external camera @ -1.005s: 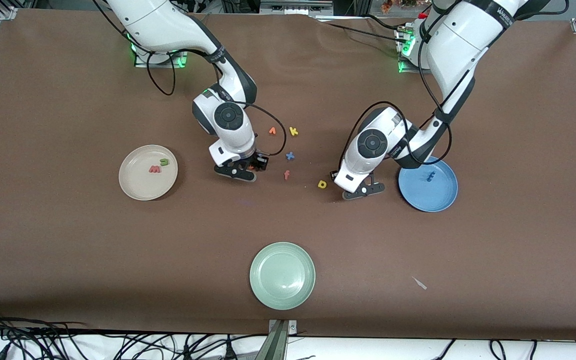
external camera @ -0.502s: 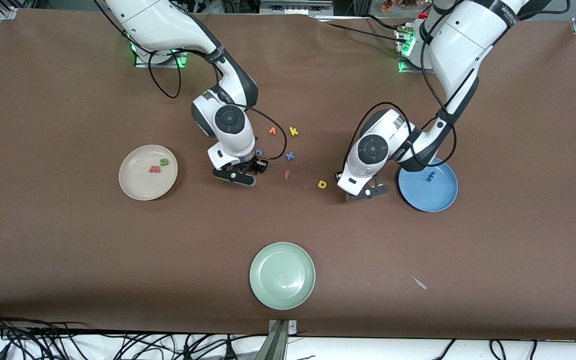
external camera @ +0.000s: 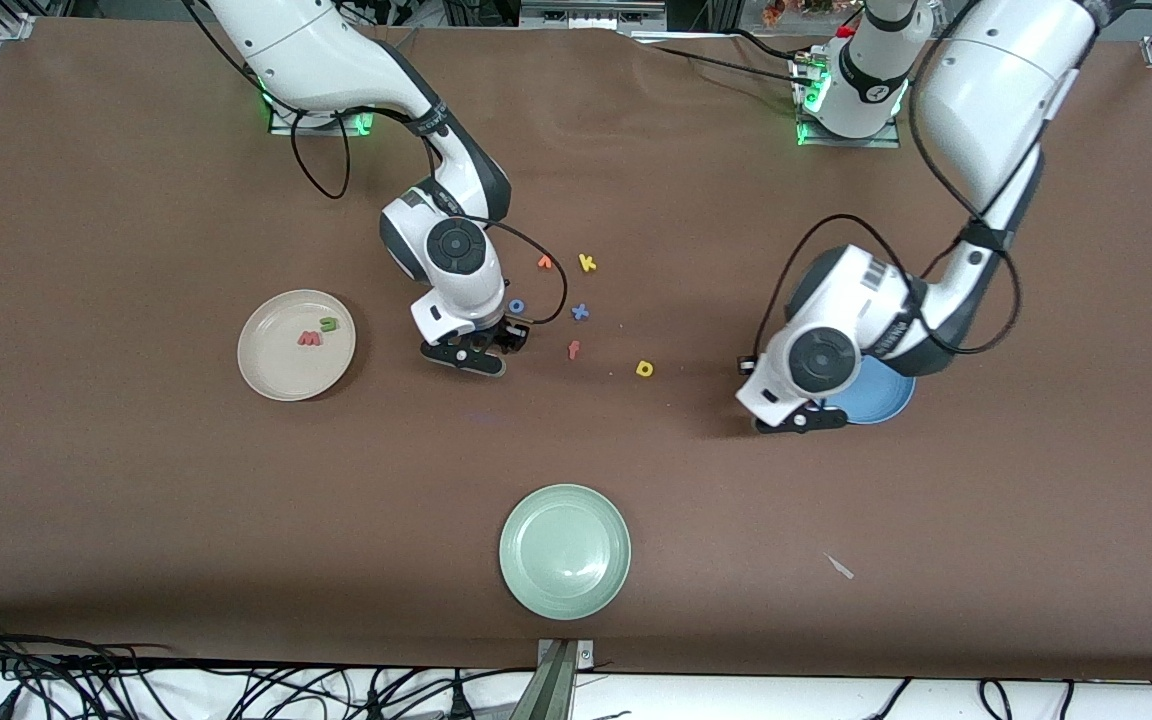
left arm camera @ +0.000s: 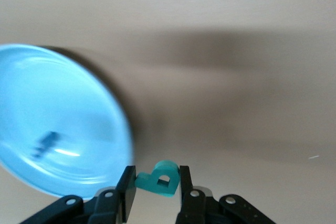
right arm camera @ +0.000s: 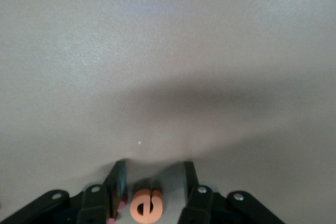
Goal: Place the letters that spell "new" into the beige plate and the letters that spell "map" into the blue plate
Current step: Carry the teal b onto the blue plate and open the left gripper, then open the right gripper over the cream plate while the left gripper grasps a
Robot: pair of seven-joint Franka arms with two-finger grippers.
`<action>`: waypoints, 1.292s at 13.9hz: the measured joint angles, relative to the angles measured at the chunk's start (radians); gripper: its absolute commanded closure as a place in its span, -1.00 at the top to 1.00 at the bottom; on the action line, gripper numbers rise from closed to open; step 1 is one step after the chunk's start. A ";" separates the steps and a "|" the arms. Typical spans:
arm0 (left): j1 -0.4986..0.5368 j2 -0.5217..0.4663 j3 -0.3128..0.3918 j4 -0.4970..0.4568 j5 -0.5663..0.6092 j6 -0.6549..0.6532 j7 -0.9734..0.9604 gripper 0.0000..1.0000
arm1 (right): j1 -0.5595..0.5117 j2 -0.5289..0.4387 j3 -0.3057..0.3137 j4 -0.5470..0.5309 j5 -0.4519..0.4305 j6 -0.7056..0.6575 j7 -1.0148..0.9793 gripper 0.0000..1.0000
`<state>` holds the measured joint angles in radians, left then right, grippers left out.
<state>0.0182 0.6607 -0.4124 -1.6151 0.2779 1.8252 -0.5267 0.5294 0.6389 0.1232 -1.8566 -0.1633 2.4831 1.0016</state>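
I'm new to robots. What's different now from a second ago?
The left tool, shut on a teal letter, swung away from the yellow letter and now hangs over the blue plate's rim. The right tool, with an orange e at it, edged toward the beige plate, uncovering a blue o. Everything else stayed put.

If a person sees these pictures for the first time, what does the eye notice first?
Probably the left gripper, pinching a teal letter in the air beside the blue plate. Next, the right gripper with an orange e between its fingers, near the loose letters mid-table.
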 measured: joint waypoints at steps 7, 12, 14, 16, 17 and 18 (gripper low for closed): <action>0.141 0.009 0.009 -0.006 0.031 -0.060 0.318 1.00 | 0.026 0.001 0.000 -0.008 0.000 0.025 0.100 0.04; 0.137 0.010 -0.035 0.003 0.017 -0.043 0.189 1.00 | 0.038 -0.002 0.000 -0.013 0.000 0.027 0.121 0.04; 0.132 0.010 -0.085 0.002 0.015 0.008 0.050 1.00 | 0.038 -0.003 0.000 -0.014 -0.003 0.028 0.120 -0.15; 0.116 0.010 -0.126 0.000 0.015 0.060 -0.075 1.00 | 0.038 -0.006 0.000 -0.018 -0.004 0.030 0.115 -0.56; 0.099 0.010 -0.135 -0.001 0.015 0.089 -0.122 1.00 | 0.038 -0.008 0.001 -0.021 -0.005 0.032 0.110 -0.78; 0.073 0.011 -0.139 -0.002 0.015 0.128 -0.167 1.00 | 0.039 -0.011 0.003 -0.024 -0.005 0.032 0.109 -0.95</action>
<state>0.0911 0.6722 -0.5509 -1.6171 0.2925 1.9530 -0.6936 0.5685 0.6278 0.1259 -1.8804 -0.1681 2.5148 1.1104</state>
